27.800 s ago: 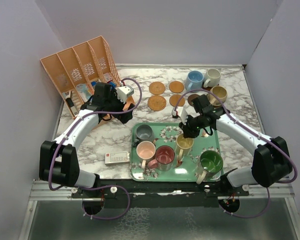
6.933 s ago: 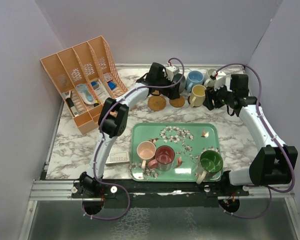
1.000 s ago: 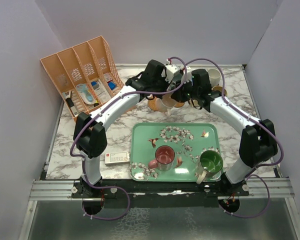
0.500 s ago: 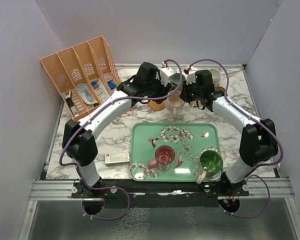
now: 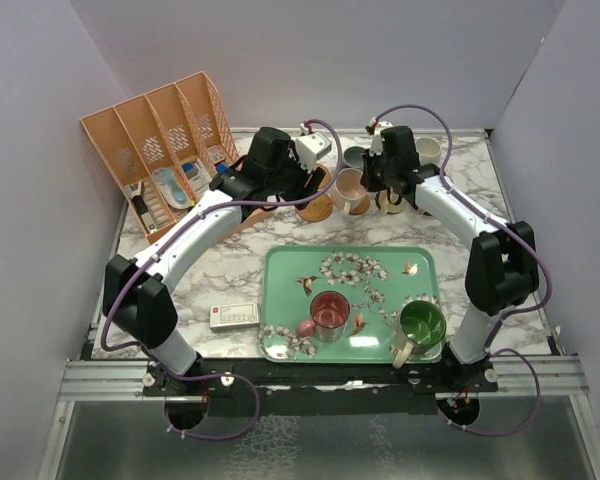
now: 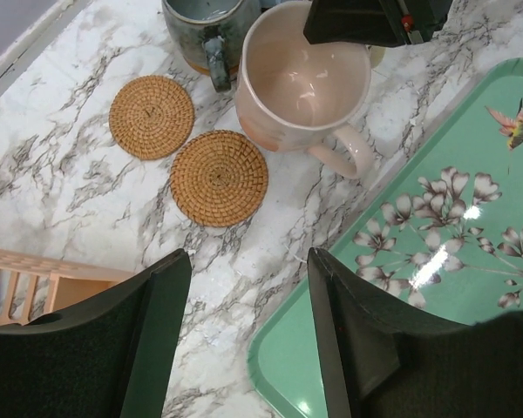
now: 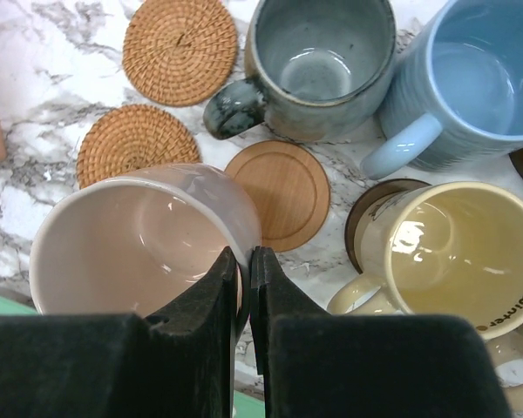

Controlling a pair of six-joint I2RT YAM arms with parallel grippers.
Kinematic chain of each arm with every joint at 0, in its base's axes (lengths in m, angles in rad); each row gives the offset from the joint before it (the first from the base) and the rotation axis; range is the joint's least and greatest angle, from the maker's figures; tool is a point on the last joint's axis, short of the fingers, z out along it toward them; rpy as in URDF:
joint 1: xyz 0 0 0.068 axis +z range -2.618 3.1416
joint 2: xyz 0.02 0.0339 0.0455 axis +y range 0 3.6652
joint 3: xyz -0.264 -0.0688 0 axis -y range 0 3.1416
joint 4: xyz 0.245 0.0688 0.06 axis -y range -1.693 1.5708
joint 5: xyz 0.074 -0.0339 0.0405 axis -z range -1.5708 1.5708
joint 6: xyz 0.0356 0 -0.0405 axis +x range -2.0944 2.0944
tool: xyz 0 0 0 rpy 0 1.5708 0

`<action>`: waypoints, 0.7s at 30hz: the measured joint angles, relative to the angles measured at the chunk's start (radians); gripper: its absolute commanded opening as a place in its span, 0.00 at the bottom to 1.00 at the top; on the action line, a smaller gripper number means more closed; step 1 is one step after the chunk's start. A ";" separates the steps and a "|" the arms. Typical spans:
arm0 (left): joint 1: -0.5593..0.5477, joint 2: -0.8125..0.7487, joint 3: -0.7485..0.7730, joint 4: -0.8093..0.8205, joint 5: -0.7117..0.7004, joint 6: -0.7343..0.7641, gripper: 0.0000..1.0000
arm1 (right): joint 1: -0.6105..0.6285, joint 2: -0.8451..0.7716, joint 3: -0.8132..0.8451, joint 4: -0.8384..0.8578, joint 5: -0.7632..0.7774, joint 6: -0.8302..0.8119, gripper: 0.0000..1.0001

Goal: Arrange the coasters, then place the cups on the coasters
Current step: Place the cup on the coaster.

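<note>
The right fingers [image 7: 211,300] are pinching the rim of the pink mug [image 7: 139,239], one inside the wall and one outside, closed tight on it. That rim grip is keeping the mouth up and the base free to go down flat. The mug is sitting just left of a bare smooth coaster [image 7: 288,187], its wall overlapping that disc's edge in the right wrist view. I cannot tell whether its base is touching the bench [image 7: 35,52] or hanging above it.

The left fingers [image 6: 157,340] are standing wide apart with nothing between them, hovering to the left of the mug above the bench and the tray [image 6: 444,139] corner. By my reading they are leaving the mug to the other arm.

Two woven coasters [image 6: 219,177] are lying bare just beside each other, left of the mug. The grey mug [image 7: 322,61] and blue mug [image 7: 471,78] are standing behind the smooth coaster. The yellow mug [image 7: 444,244] is sitting on a dark coaster [image 7: 370,209] to its right. With mugs crowding two sides, a narrow pinch from above is probably the only way in.

The red mug [image 5: 330,312] and green mug [image 5: 420,325] are waiting on the tray. The step in hand looks like seating the pink mug on the smooth coaster, which calls for a small shift right without nudging the yellow mug's handle.
</note>
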 measured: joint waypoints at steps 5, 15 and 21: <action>0.007 0.000 -0.003 0.008 -0.002 0.004 0.60 | 0.000 0.042 0.066 -0.044 0.048 0.041 0.01; 0.020 -0.010 -0.006 0.019 -0.011 0.005 0.61 | 0.000 0.074 0.083 -0.094 0.127 0.076 0.01; 0.026 -0.011 -0.017 0.027 -0.016 0.006 0.64 | 0.000 0.087 0.083 -0.122 0.146 0.083 0.01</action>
